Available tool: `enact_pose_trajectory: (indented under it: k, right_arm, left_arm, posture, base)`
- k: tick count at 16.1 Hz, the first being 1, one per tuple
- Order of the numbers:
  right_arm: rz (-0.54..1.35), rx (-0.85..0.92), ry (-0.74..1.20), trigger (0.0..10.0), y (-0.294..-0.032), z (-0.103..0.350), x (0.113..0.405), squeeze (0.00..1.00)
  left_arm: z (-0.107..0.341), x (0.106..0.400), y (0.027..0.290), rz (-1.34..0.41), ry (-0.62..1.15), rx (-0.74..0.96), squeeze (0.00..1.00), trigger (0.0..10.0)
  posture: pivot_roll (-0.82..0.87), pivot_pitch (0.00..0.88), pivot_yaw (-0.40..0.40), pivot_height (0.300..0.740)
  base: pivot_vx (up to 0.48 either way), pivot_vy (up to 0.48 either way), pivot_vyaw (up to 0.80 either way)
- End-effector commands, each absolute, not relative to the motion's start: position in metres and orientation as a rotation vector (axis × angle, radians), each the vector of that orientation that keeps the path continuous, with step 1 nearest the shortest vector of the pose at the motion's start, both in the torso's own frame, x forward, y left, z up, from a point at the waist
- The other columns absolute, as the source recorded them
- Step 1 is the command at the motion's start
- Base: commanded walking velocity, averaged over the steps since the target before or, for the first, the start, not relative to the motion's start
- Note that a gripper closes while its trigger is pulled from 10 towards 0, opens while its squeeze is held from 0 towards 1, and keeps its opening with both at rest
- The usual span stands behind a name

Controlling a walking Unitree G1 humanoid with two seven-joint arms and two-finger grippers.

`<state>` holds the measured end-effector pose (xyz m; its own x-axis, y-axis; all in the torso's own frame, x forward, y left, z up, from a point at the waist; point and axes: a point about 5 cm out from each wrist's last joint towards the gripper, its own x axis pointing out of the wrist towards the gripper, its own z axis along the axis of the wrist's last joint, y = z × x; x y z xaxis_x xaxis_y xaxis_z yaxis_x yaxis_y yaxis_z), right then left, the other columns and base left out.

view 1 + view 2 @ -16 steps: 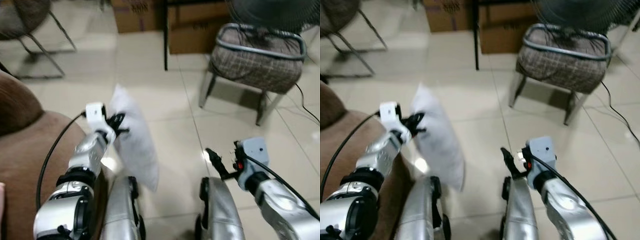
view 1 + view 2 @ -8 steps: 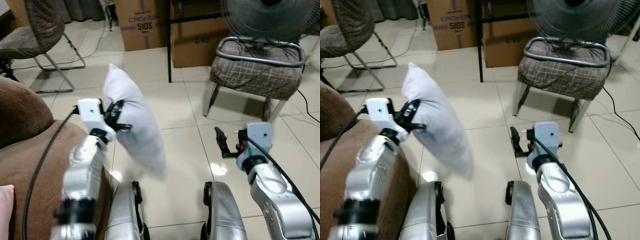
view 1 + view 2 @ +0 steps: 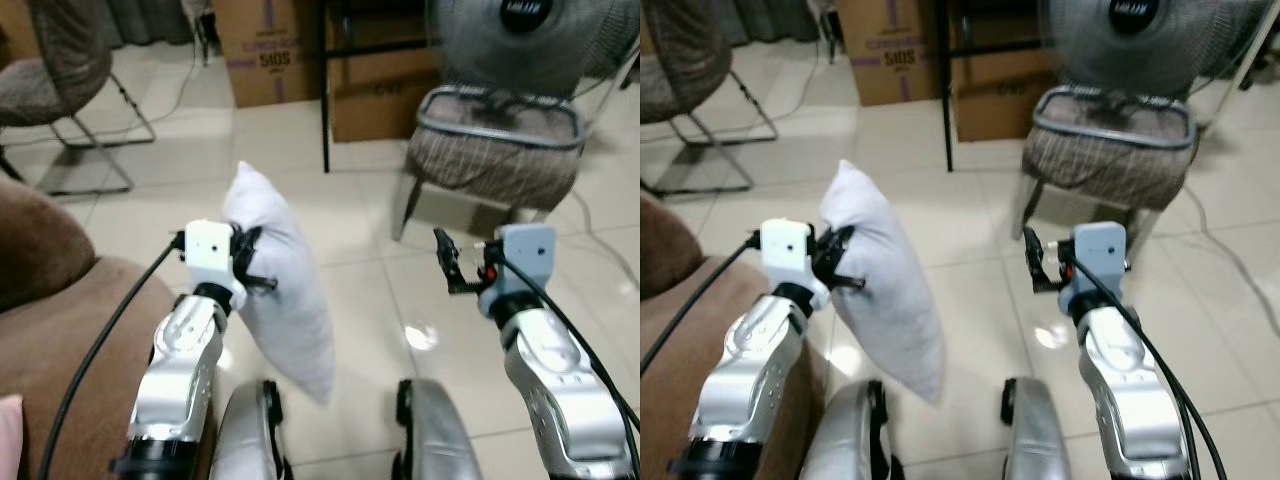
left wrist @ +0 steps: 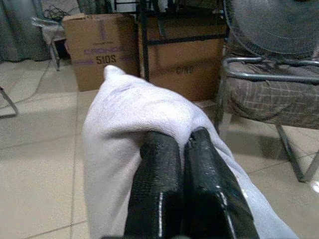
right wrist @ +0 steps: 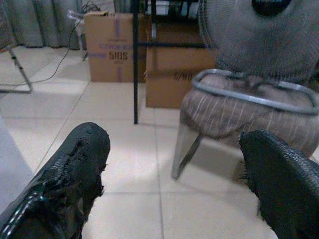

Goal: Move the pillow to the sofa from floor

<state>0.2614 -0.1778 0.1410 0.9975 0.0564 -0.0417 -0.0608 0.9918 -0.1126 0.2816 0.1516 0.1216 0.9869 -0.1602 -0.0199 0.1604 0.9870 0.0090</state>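
Note:
A white pillow (image 3: 283, 290) hangs in the air over the tiled floor, just right of the brown sofa (image 3: 55, 320). My left gripper (image 3: 250, 262) is shut on the pillow's left edge; in the left wrist view its two black fingers (image 4: 164, 184) pinch a fold of the white pillow fabric (image 4: 124, 114). My right gripper (image 3: 445, 262) is raised over the floor to the right, open, with nothing between its fingers (image 5: 75, 169).
A padded metal stool (image 3: 495, 150) and a standing fan (image 3: 530, 40) are ahead on the right. Cardboard boxes (image 3: 270, 50) and a black table leg (image 3: 325, 100) stand at the back. A wire-legged chair (image 3: 60, 90) is at the back left. A black cable (image 3: 600, 235) lies on the floor.
The view has shifted and blurred slightly. The pillow stays held in my left gripper, now higher and nearer centre. The right gripper has risen slightly.

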Motion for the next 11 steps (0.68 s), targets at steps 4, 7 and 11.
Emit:
enact_pose_trajectory:
  k: [4,7,11]
  right_arm:
    - [0.145,-0.261,0.030,10.0,-0.173,0.130,0.270,0.00]
    - [0.142,-0.291,-0.028,10.0,-0.169,0.131,0.282,0.00]
    - [0.108,-0.145,-0.022,10.0,-0.168,0.123,0.282,0.00]
  left_arm:
    - [0.126,0.275,0.155,-0.099,-0.026,0.078,0.00,10.0]
    - [0.124,0.279,0.156,-0.068,-0.030,0.117,0.00,10.0]
    - [0.128,0.280,0.161,-0.056,-0.033,0.130,0.00,10.0]
  posture:
    - [-0.05,0.000,0.000,0.710]
    - [-0.03,0.000,-0.035,0.719]
    - [0.00,0.000,-0.014,0.740]
  base:
    - [0.000,0.000,0.00]
    - [0.000,0.000,-0.38]
    - [0.000,0.000,0.00]
